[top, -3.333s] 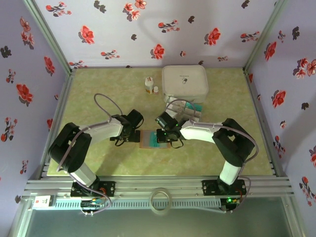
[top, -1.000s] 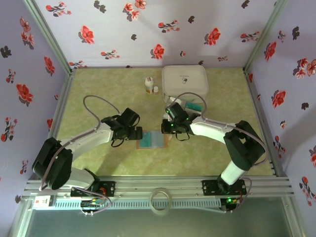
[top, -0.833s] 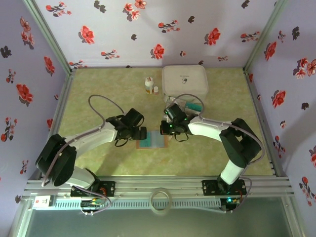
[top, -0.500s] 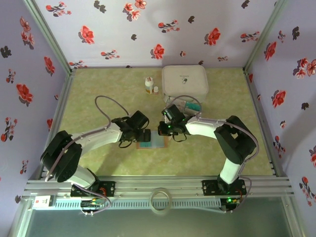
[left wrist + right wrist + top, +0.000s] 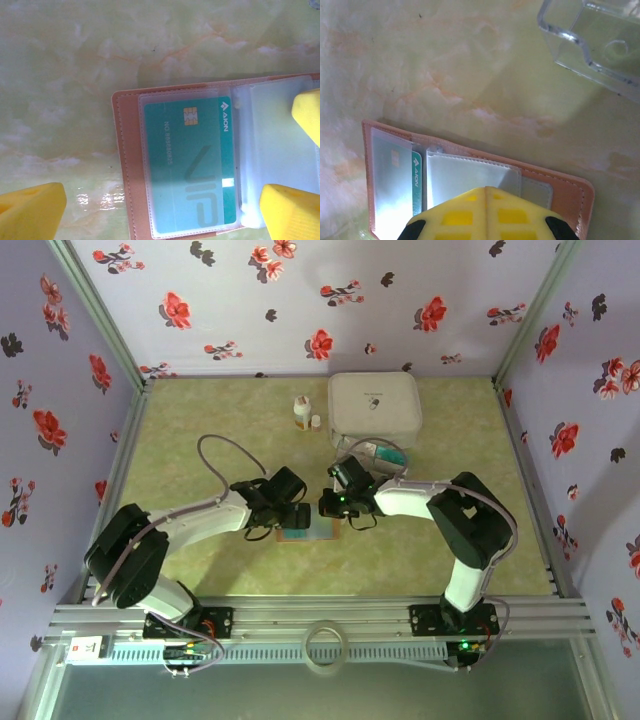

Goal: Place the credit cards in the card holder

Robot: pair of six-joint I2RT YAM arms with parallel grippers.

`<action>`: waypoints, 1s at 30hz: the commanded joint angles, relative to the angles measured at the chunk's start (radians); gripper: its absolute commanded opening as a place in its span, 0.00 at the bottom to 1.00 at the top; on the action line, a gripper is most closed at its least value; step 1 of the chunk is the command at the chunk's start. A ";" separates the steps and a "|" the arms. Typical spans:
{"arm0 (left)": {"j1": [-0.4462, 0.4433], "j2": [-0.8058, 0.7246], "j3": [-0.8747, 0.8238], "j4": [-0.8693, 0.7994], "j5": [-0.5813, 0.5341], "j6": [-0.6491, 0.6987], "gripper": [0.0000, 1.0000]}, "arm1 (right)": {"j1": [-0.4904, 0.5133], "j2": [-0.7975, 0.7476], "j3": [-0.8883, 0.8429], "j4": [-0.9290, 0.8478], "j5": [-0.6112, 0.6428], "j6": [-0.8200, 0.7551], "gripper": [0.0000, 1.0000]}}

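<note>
The flat brown leather-like folding card holder [image 5: 122, 165] is noted lying open on the green marbled table [image 5: 75, 75], one teal credit card [image 5: 192, 165] sleeved in its left half, the right gripper [image 5: 486, 200] fully closed over its right half, presumably to pin it flat, and the left gripper [image 5: 293, 515] held wide open across it.
</note>
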 commanded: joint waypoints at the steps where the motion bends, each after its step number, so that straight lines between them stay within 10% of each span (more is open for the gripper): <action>1: -0.012 0.013 0.003 0.017 -0.005 -0.016 1.00 | 0.013 0.021 -0.002 0.027 -0.021 0.024 0.00; 30: -0.065 -0.012 -0.115 0.191 -0.004 -0.006 1.00 | 0.042 0.042 0.014 0.032 -0.015 0.043 0.00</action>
